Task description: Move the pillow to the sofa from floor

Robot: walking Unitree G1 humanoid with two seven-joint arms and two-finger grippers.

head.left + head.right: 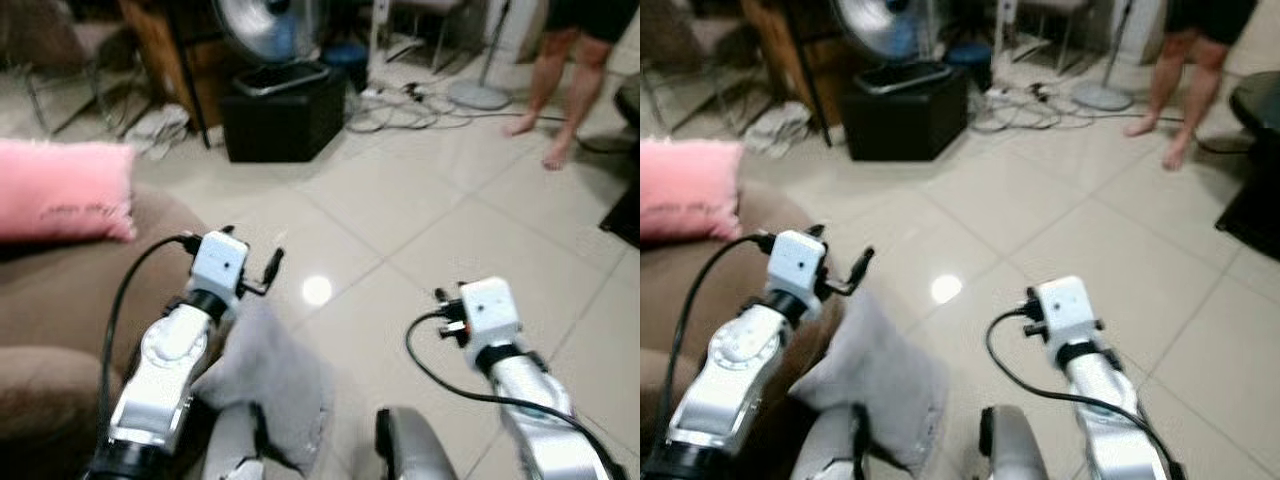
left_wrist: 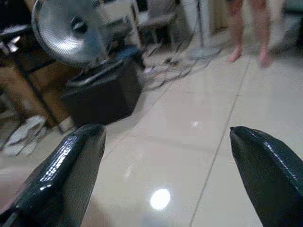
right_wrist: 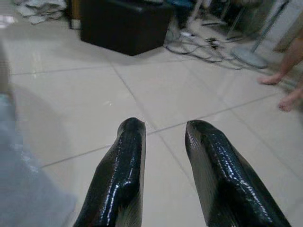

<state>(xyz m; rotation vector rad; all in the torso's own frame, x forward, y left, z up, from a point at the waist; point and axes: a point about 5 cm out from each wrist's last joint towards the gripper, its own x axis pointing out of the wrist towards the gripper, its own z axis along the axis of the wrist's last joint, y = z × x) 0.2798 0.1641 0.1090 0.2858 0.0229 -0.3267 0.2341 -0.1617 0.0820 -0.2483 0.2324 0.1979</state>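
Observation:
A grey pillow [image 1: 270, 375] lies on the tiled floor against the front of the brown sofa [image 1: 60, 290], just ahead of my legs. My left gripper [image 1: 255, 262] is raised above the pillow's upper edge and beside the sofa arm. It is open, and its fingers [image 2: 71, 175] are spread wide with nothing between them. My right arm [image 1: 490, 310] is stretched over bare tiles to the right of the pillow. The right gripper [image 3: 165, 125] is empty, its fingertips a narrow gap apart. A pink pillow [image 1: 60, 190] rests on the sofa.
A black box [image 1: 285, 110] and a fan [image 1: 265, 25] stand straight ahead, with cables [image 1: 400, 105] on the floor beside them. A person's bare legs [image 1: 565, 90] are at the far right. A dark piece of furniture [image 1: 625, 215] edges the right side.

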